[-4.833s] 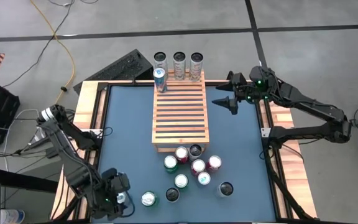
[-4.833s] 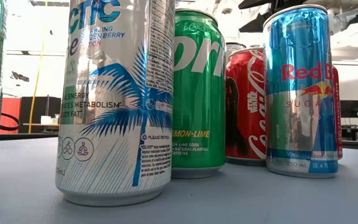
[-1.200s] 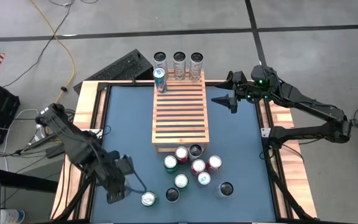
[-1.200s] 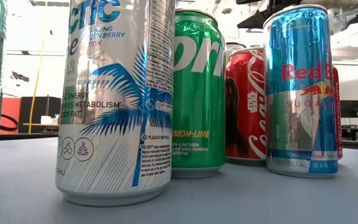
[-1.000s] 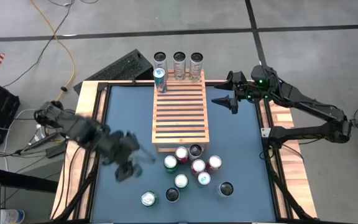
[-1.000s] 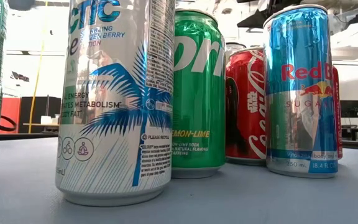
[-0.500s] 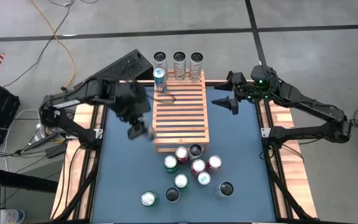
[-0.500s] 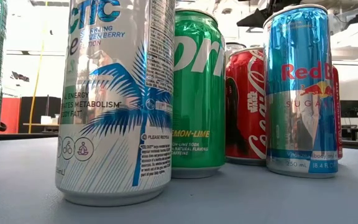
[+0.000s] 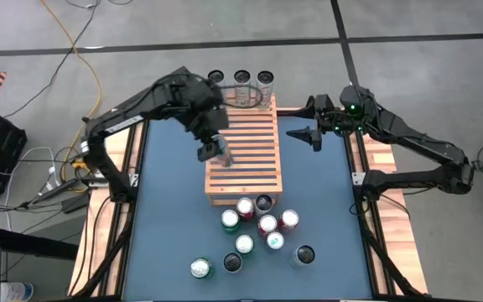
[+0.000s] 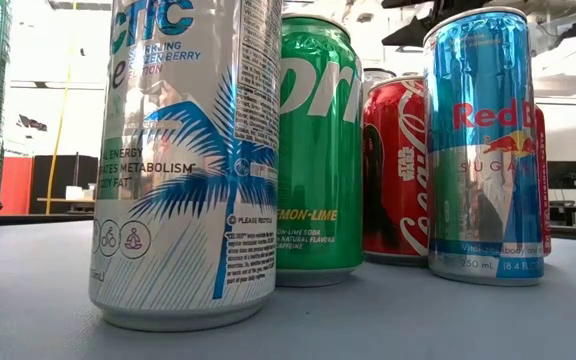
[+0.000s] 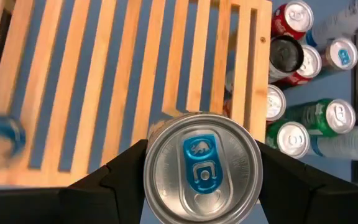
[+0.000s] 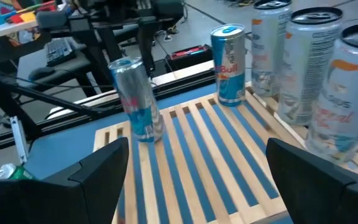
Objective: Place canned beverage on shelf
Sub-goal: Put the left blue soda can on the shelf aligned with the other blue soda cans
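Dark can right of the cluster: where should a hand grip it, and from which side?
Probably its round side wall, coming down from above, fingers on its far and near sides. The dark can stands upright with bare mat there; other cans crowd only its left.

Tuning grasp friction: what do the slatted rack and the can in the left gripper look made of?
The light-brown slatted wooden shelf: apparently unfinished pale wood, matte, grain on the slats. The silver-and-blue canned beverage, held in the left gripper: thin metal, probably aluminium, shiny lid with blue pull-tab. The right gripper waits beside the shelf.
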Controlling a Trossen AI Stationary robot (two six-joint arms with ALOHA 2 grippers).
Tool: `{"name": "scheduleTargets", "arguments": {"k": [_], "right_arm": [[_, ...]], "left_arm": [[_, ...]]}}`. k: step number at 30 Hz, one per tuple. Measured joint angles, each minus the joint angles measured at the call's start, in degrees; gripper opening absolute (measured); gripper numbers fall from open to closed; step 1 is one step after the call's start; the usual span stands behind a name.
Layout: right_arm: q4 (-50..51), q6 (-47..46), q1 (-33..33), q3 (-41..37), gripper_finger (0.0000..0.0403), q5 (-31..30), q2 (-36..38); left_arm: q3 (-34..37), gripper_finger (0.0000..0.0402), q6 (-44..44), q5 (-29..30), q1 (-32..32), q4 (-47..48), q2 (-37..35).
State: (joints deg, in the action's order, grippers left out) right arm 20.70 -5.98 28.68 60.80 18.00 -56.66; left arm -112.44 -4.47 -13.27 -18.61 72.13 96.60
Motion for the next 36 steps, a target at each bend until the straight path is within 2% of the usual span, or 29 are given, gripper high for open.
{"name": "scheduleTargets", "arguments": {"k": [3,8,11,15,18,21,27,31,36], "right_arm": [[-0.13,-0.02,0.86,0.0,0.0363,-0.02,0.0],[-0.15,0.0,2.35,0.0,0.0363,0.02,0.0],[-0.11,-0.02,3.03,0.0,0.0363,0.02,0.0],[-0.18,-0.06,3.65,0.0,0.0363,0.05,-0.02],[-0.19,-0.11,3.91,0.0,0.0363,0.02,-0.02],[-0.2,-0.17,4.15,0.0,0.0363,0.01,-0.01],[-0.21,-1.36,4.2,0.0,0.0363,-0.02,-0.01],[-0.21,-1.77,4.2,0.0,0.0363,-0.04,-0.01],[-0.21,-1.83,4.2,0.0,0.0363,-0.11,0.0]], "left_arm": [[-7.7,0.0225,-4.32,2.22,-0.13,1.11,4.54],[-22.88,0.0225,-12.51,8.36,-0.38,8.27,10.12],[-19.53,0.0225,-18.71,13.64,-0.39,5.22,9.03],[-19.49,0.0225,-24.14,18.44,-0.36,4.26,8.99],[-19.89,0.0225,-26.47,17.11,-0.94,4.19,9.11],[-19.89,0.0225,-27.52,11.99,-1.56,2.72,9.68],[-20.06,0.0225,-28.98,5.52,-3.98,3.52,10.66],[-20.03,0.0225,-30.61,3.56,-5.68,3.01,11.99],[-20.03,0.0225,-34.79,3.85,-6.91,5.45,14.5]]}}
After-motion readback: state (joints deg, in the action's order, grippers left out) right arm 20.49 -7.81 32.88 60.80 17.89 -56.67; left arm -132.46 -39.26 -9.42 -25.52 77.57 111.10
